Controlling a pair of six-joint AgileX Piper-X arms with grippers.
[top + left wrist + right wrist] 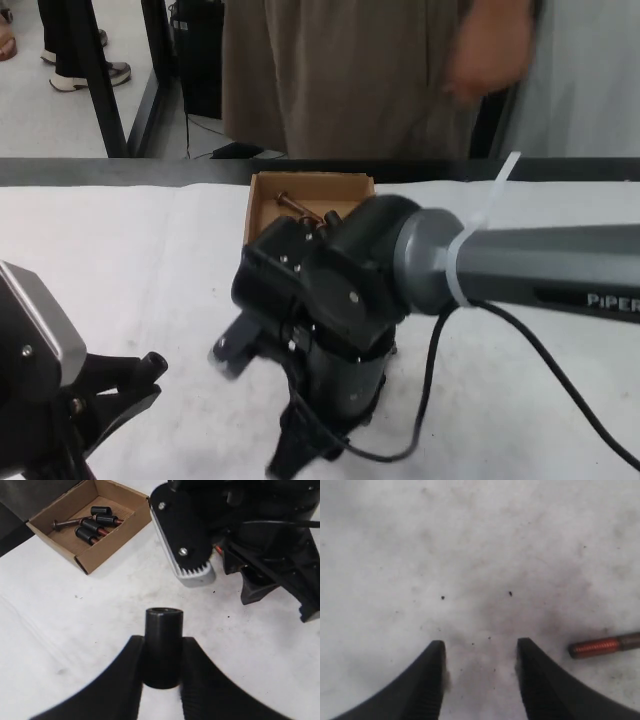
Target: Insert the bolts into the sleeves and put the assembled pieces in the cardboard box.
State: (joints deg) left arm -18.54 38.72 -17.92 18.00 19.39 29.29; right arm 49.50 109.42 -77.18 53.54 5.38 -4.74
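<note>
My left gripper [163, 680] is shut on a black sleeve [164, 647], held at a slant well above the white cloth, hollow end up. It sits at the bench's near left [140, 385]. My right gripper [480, 647] is open just over the cloth, nothing between its fingers [432, 680]. A bolt [605, 645] with a copper threaded end lies on the cloth just beside one fingertip, outside the gap. The cardboard box [117, 527] holds several assembled pieces [92, 527]. It stands at the back middle of the bench [262, 195], partly hidden behind the right arm [340, 290].
The right arm's wrist and body [240, 525] hang over the middle of the bench, in front of part of the box. A cable [520, 350] trails from that arm across the cloth. A person [350, 70] stands behind the bench's far edge.
</note>
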